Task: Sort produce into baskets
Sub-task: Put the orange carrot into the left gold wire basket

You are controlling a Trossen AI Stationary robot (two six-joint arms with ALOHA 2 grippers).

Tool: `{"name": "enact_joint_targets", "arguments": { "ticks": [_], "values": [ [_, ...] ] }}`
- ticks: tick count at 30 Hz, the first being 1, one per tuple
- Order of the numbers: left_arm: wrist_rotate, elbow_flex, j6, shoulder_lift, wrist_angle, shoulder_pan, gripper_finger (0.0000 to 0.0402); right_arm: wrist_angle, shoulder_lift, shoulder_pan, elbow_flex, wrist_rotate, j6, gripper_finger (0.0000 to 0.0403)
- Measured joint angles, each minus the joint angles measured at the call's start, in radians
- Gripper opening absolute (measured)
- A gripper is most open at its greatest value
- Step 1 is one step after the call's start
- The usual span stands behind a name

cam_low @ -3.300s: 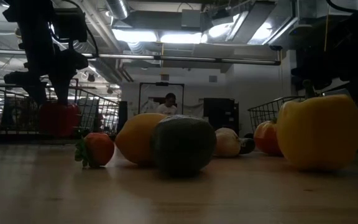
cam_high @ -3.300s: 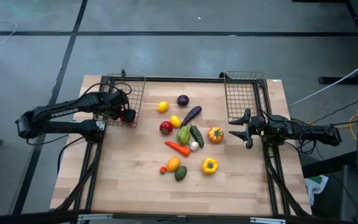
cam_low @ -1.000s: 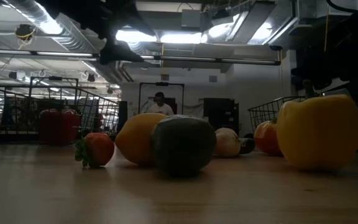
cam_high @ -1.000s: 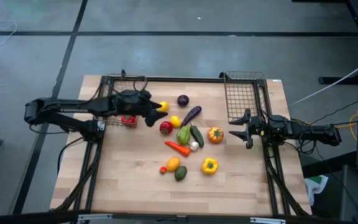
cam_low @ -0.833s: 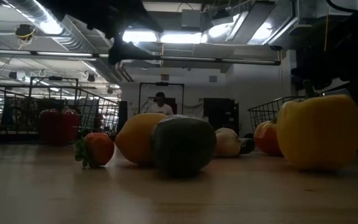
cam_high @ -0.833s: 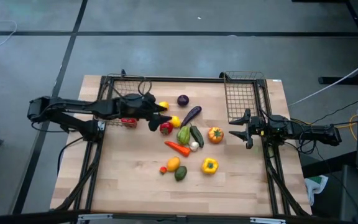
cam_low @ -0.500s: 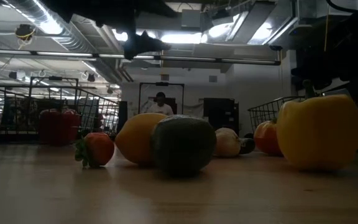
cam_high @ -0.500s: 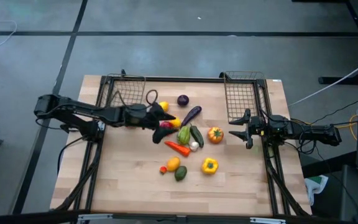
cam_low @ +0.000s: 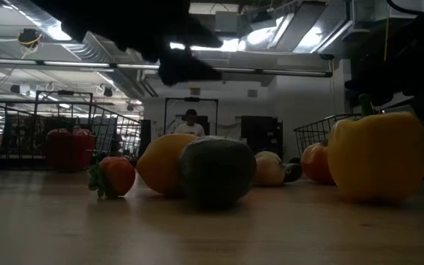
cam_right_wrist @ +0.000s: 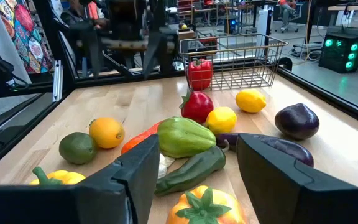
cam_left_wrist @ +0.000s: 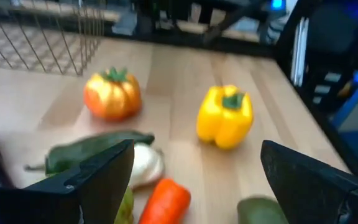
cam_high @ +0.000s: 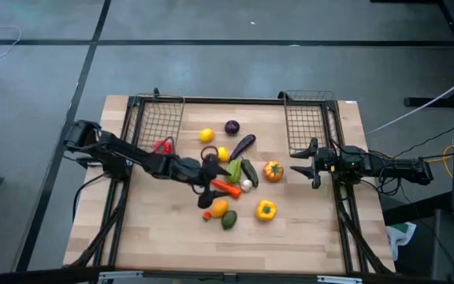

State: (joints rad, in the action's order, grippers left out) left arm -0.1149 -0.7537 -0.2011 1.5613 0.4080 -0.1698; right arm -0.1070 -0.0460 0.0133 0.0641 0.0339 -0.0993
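Your left gripper [cam_high: 211, 175] has left the left basket [cam_high: 154, 118], where a red pepper [cam_high: 162, 147] now lies, and hovers with fingers apart over the carrot [cam_high: 227, 188] in the middle pile, empty; right gripper [cam_high: 304, 164] waits half-open beside the right basket [cam_high: 306, 120].

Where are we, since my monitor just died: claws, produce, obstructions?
Left claw open, empty, above the produce pile. Right claw open, waiting beside right basket. One red pepper in left basket; rest loose on table. No blocker seen.
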Motion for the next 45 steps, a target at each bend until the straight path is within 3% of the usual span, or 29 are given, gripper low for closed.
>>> {"name": "enact_joint_targets", "arguments": {
  "ticks": [9, 17, 25, 45],
  "values": [
    [-0.003, 0.000, 0.000, 0.091, -0.016, 0.006, 0.0309, 0.000, 0.000, 0.000, 0.000, 0.000, -0.006, 0.0214],
    [-0.004, 0.001, 0.000, 0.120, -0.141, 0.007, 0.0273, 0.000, 0.000, 0.000, 0.000, 0.000, -0.008, 0.0214],
    [-0.081, 0.001, 0.019, 0.120, -0.258, 0.007, 0.0250, 0.001, 0.000, 0.000, 0.000, 0.000, -0.009, 0.0214],
    [-0.146, 0.000, 0.047, 0.233, -0.235, 0.021, 0.0225, 0.002, 0.000, 0.000, 0.000, 0.000, -0.008, 0.0214]
  ]
}}
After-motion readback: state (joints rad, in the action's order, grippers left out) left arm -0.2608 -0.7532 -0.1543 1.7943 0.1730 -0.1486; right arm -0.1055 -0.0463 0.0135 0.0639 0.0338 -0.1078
